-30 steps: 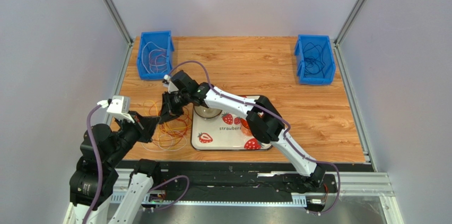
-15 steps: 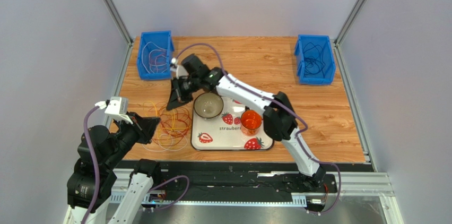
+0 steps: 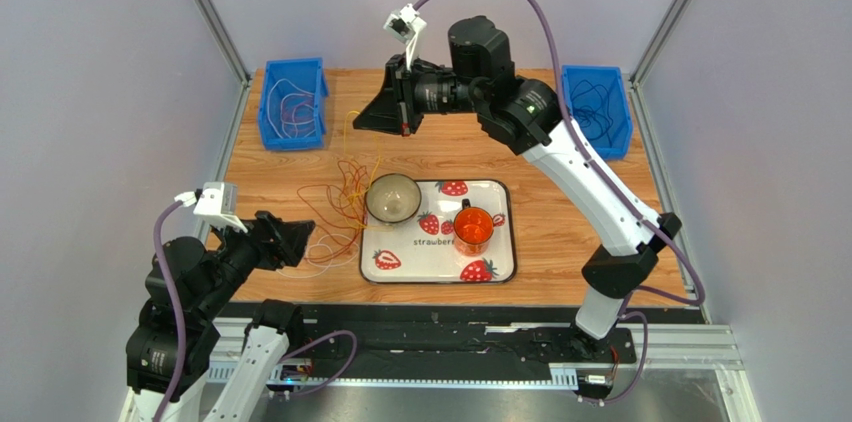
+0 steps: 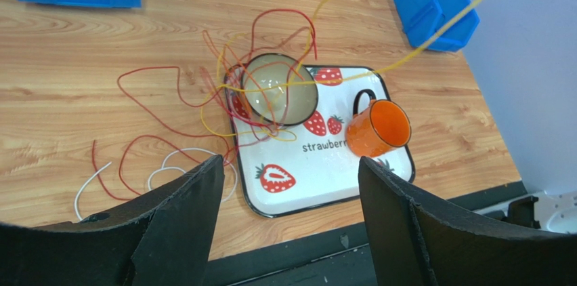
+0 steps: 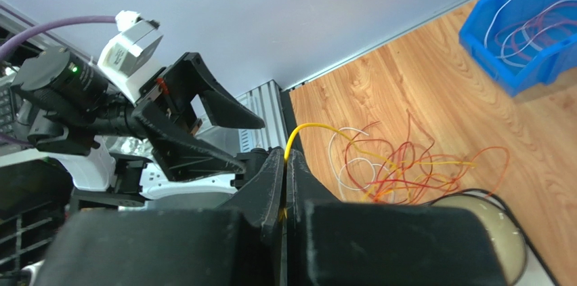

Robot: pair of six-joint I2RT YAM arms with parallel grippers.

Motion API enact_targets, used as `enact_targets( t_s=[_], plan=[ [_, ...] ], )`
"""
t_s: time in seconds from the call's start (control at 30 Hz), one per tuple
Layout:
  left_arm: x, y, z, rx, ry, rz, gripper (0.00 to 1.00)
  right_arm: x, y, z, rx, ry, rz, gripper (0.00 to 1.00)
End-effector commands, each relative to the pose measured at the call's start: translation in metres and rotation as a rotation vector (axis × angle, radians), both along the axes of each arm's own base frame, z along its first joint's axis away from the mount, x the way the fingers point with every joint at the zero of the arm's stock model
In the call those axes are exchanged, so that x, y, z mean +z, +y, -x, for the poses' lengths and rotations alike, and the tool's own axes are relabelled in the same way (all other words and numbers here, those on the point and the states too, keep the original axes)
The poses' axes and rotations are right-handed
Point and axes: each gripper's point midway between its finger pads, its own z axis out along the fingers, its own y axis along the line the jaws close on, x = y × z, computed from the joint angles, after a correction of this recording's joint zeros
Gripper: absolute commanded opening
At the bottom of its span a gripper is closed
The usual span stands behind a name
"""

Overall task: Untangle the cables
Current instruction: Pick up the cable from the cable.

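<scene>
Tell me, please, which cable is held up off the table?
The yellow cable: it alone is pinched by the right gripper and rises off the table; the other cables lie loose by the bowl.

Cables: red, orange, white tangle on table; yellow strand stretched upward, taut

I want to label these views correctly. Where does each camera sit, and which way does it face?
Top external: above and behind the bases, looking down at the wooden table; both arms show.
Left wrist: low at the near left, looking forward over the cable tangle, bowl and strawberry tray; its open left tool shows.
Right wrist: high over the far side, looking back toward the left arm; its shut right tool pinches a yellow cable.
Shared: both wrist views show the tangle and the bowl.
</scene>
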Motion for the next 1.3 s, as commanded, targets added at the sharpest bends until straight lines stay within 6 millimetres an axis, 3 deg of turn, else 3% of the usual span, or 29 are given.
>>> enact_targets(
  t_s=[0.0, 0.13, 0.17, 0.2, 0.23, 0.27, 0.3, 0.53, 0.63, 0.9, 1.13, 1.27],
  plan=[
    [0.005, 0.01, -0.006, 0.057, -0.001, -0.021, 0.81, 0.027, -0.027, 0.009, -0.029, -0.189, 0.0, 0.0],
    [-0.002, 0.014, -0.009, 0.086, 0.021, -0.026, 0.81, 0.051, -0.045, 0.026, -0.024, -0.279, -0.061, 0.0],
    [-0.003, 0.015, -0.01, 0.095, 0.026, -0.026, 0.8, 0.045, -0.045, 0.028, -0.014, -0.274, -0.06, 0.0],
    [-0.004, 0.015, -0.011, 0.098, 0.026, -0.03, 0.79, 0.063, -0.053, 0.041, 0.01, -0.315, -0.116, 0.0],
    [-0.004, 0.016, -0.013, 0.099, 0.026, -0.035, 0.79, 0.067, -0.055, 0.045, 0.021, -0.329, -0.137, 0.0],
    [-0.003, 0.016, -0.014, 0.102, 0.023, -0.04, 0.79, 0.063, -0.056, 0.048, 0.026, -0.317, -0.143, 0.0],
    [-0.004, 0.017, -0.015, 0.104, 0.023, -0.044, 0.79, 0.08, -0.063, 0.057, 0.03, -0.359, -0.196, 0.0],
    [0.005, 0.015, -0.024, 0.091, 0.01, -0.07, 0.77, 0.11, -0.076, 0.083, 0.096, -0.403, -0.28, 0.0],
    [0.01, 0.004, -0.025, 0.025, -0.028, -0.058, 0.76, 0.114, -0.079, 0.094, 0.126, -0.408, -0.303, 0.0],
    [0.02, -0.025, -0.016, -0.15, -0.097, -0.005, 0.69, 0.112, -0.081, 0.102, 0.139, -0.411, -0.314, 0.0],
    [0.072, -0.051, 0.012, -0.353, -0.337, 0.018, 0.66, 0.091, -0.073, 0.102, 0.175, -0.37, -0.285, 0.0],
    [0.095, -0.061, 0.018, -0.433, -0.426, 0.011, 0.64, 0.081, -0.073, 0.108, 0.21, -0.35, -0.267, 0.0]
  ],
)
